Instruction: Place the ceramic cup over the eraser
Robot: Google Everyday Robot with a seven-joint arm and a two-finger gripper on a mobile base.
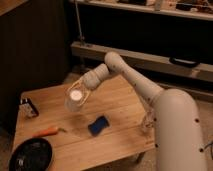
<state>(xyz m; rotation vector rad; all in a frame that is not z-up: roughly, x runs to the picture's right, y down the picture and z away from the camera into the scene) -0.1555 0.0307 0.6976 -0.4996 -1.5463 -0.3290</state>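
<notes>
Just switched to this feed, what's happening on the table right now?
The arm reaches over the wooden table, and the gripper holds the ceramic cup above the middle. The eraser stands near the table's left edge, uncovered and well apart from the cup. A blue block, an orange stick and a black dish lie nearer the front.

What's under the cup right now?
Only bare table shows below the ceramic cup at the gripper; directly beneath is hidden. The eraser stands apart, at the table's edge.
</notes>
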